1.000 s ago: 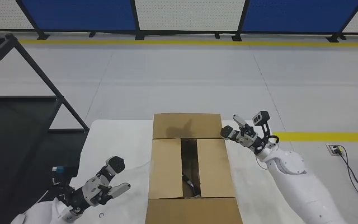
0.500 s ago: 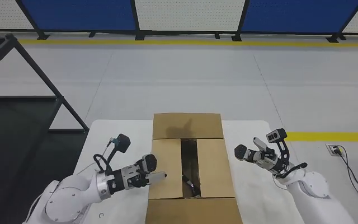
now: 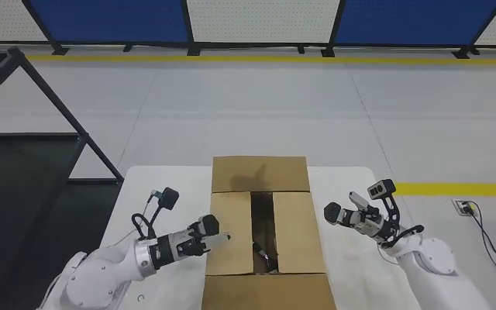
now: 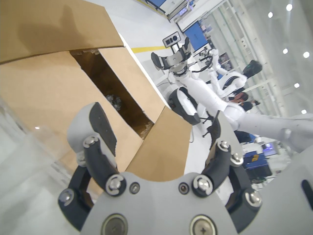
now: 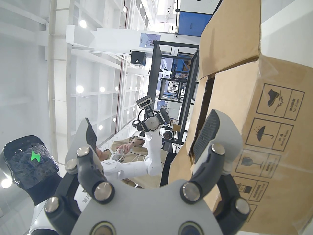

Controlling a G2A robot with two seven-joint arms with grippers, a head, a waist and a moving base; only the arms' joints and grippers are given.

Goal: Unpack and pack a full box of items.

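A brown cardboard box (image 3: 263, 232) stands in the middle of the white table. Its two long flaps lie nearly flat, with a dark slot between them where small items (image 3: 265, 254) show. My left gripper (image 3: 215, 236) is open at the box's left flap. In the left wrist view, a raised corner of the near end flap (image 4: 161, 147) sits between the open left gripper's (image 4: 159, 128) fingers. My right gripper (image 3: 341, 208) is open beside the box's right wall, apart from it. The right wrist view has the open right gripper (image 5: 149, 133) next to the printed box side (image 5: 273, 128).
The white table (image 3: 155, 194) has bare room left and right of the box. A black metal rack (image 3: 46, 124) stands off the table's left. Blue partition panels (image 3: 108, 19) and a yellow floor line run along the back.
Over the last second my left arm swung from the table's front left up to the box's left flap. My right arm drew back from the box's far right corner to its right side.
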